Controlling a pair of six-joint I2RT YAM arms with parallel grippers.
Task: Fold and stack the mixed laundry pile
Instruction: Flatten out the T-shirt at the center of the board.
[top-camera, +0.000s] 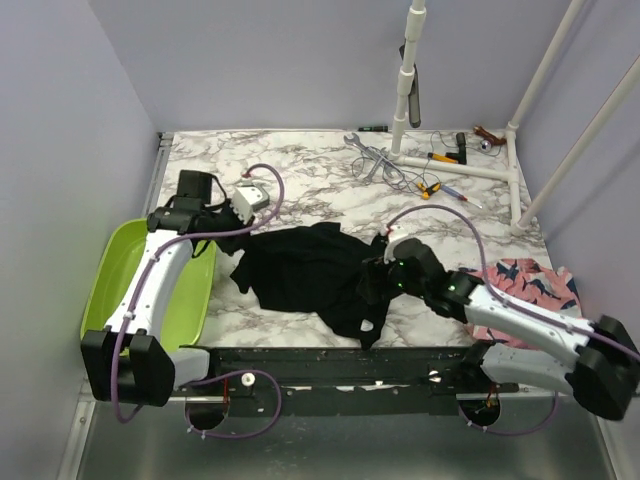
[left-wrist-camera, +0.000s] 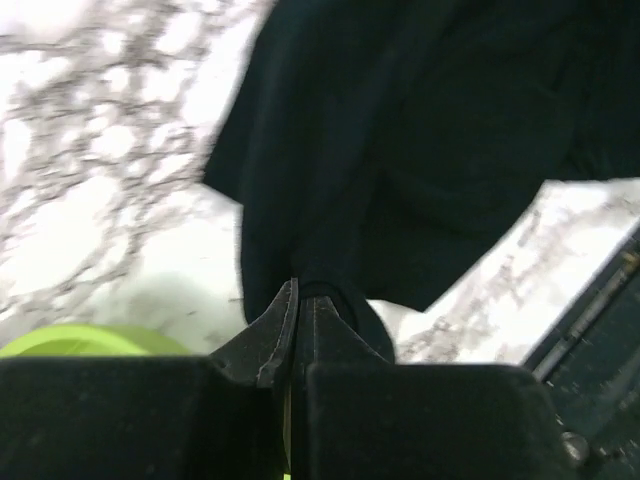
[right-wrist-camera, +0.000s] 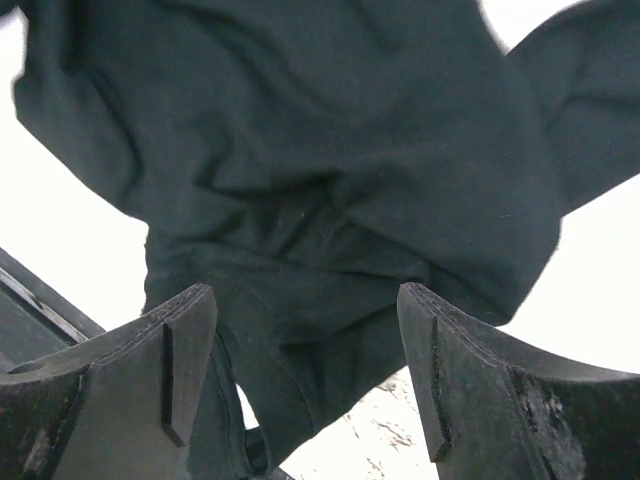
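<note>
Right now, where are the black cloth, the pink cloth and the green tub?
black cloth (top-camera: 305, 268): top camera view, on its crumpled middle.
pink cloth (top-camera: 540, 282): top camera view, on its printed upper part.
green tub (top-camera: 112, 280): top camera view, on its bare left wall.

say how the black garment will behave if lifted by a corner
Probably floppy: the black garment lies in soft folds, so it should sag from the left gripper, shut on one edge. Likely light: the cloth looks thin. Pushed, it would probably bunch rather than slide whole.
</note>
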